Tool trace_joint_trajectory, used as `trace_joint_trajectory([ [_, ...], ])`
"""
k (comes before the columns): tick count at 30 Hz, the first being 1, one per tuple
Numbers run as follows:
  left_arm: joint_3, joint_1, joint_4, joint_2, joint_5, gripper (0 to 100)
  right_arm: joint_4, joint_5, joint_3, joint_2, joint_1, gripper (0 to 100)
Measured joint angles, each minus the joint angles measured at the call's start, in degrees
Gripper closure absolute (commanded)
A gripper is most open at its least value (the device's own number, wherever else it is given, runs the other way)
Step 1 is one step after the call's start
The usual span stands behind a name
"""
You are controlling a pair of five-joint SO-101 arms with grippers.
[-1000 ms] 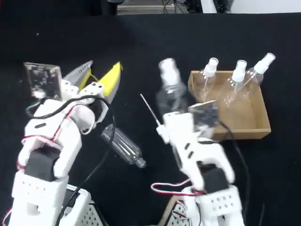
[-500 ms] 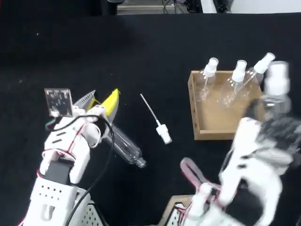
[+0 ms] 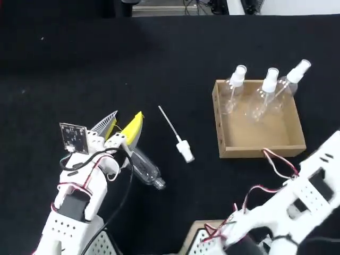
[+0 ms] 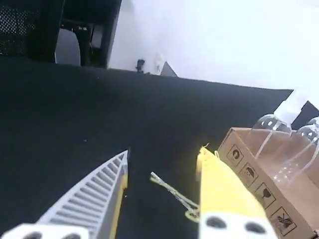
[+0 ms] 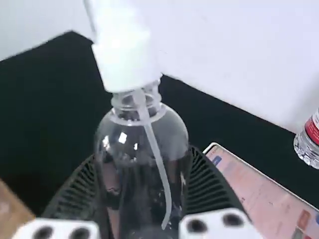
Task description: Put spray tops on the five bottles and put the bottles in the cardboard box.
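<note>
**A:** What are the right jaws doing?

**B:** They are clamped around a clear bottle (image 5: 142, 149) with a white spray top (image 5: 124, 55) fitted. Its tube hangs down inside.

**A:** And the left jaws?

**B:** Spread wide, gripping nothing, over the black surface (image 3: 159, 53). An uncapped bottle (image 3: 144, 169) lies on its side at their 5 o'clock. A loose spray top (image 3: 185, 150) lies at 2 o'clock from that bottle.

**A:** The cardboard box (image 3: 219, 119)?

**B:** At 3 o'clock from the loose top. Three capped bottles (image 3: 264, 95) lean against its 12 o'clock wall.
</note>
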Motion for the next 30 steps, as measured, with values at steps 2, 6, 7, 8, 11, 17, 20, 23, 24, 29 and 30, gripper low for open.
trace_joint_trajectory([
  [2, 0.70, 0.00, 0.00, -0.53, 0.00, 79, -10.73, -0.18, 1.49, 4.48, 0.00, 98.8],
  [6, 1.58, 0.09, 0.00, -1.05, 0.00, 79, -27.34, -1.05, 1.76, 13.54, 0.00, 98.8],
  [7, 1.67, 0.18, 0.00, -1.05, 0.00, 79, -30.33, -1.14, 1.76, 16.00, 0.00, 98.8],
  [8, 1.76, 0.26, 0.00, -1.05, 0.00, 79, -32.88, -1.14, 1.58, 18.64, 0.00, 98.8],
  [11, 1.76, 0.53, 0.00, -1.05, 0.00, 79, -38.59, -1.14, 0.26, 26.73, 0.18, 98.8],
  [17, 1.76, 0.44, 0.00, -1.05, 0.00, 79, -50.29, -1.14, -4.48, 43.16, 0.18, 98.8],
  [20, 1.76, 0.44, 0.00, -1.05, 0.00, 79, -57.32, -1.14, -6.77, 51.08, 0.18, 98.8],
  [23, 1.76, 0.44, 0.00, -1.05, 0.00, 79, -62.24, -1.14, -8.44, 57.49, 1.41, 98.7],
  [24, 1.76, 0.44, 0.00, -1.05, 0.00, 79, -63.38, -1.14, -8.97, 59.25, 1.76, 98.7],
  [29, 1.76, 0.44, 0.00, -1.05, 0.00, 79, -65.93, -1.23, -11.34, 64.88, 3.25, 98.7],
  [30, 1.76, 0.44, 0.00, -1.05, 0.00, 79, -65.93, -1.23, -11.43, 65.49, 3.43, 98.6],
])
